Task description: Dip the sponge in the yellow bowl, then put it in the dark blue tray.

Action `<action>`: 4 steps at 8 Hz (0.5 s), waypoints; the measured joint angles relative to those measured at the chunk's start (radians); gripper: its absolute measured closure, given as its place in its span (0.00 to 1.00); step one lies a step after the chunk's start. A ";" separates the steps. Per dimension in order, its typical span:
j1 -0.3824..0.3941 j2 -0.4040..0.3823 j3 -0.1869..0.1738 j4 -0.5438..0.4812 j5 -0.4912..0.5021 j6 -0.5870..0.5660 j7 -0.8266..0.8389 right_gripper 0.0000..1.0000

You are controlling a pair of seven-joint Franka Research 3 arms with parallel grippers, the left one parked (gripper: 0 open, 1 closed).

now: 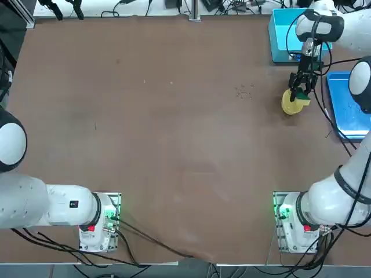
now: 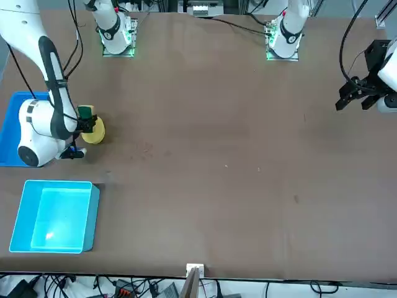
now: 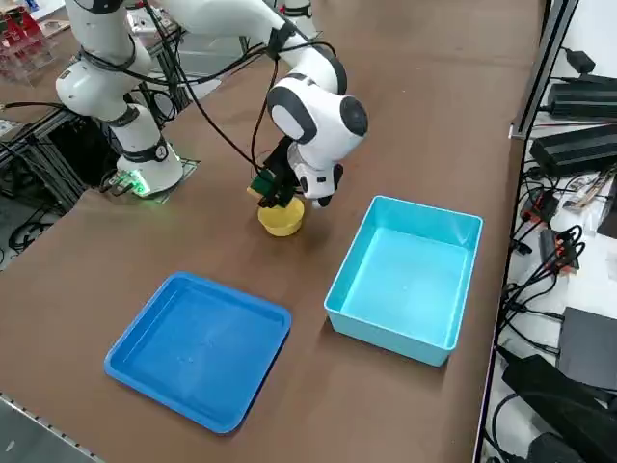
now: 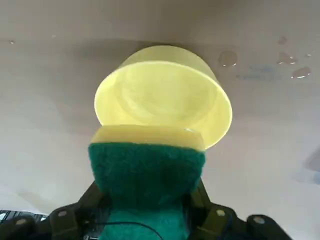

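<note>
1. The right gripper (image 4: 147,202) was in the upper right of the top view, its fingers pinching the sponge (image 4: 145,167) from both sides.
2. The sponge, dark green with a yellow layer, was at the yellow bowl (image 3: 280,220). In the wrist view its yellow edge overlapped part of the bowl's rim; whether the two touched could not be told.
3. The bowl stood upright on the brown table (image 1: 174,127), in the upper right of the top view and the upper left of the front view. Its inside looked plain yellow in the wrist view.
4. The dark blue tray (image 3: 198,352) lay flat in the lower left of the right side view, well apart from the bowl, with nothing in it.
5. The light blue box (image 3: 405,280) stood right of centre in that same view, near the tray, and in the lower left of the front view.
6. A few clear drops (image 4: 227,58) lay on the tabletop near the bowl, seen in the wrist view.
</note>
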 joint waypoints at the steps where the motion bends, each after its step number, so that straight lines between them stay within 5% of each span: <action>1: 0.000 0.002 0.000 -0.002 0.000 0.000 0.000 0.23; 4: 0.000 0.002 0.000 -0.003 -0.020 -0.001 0.000 0.24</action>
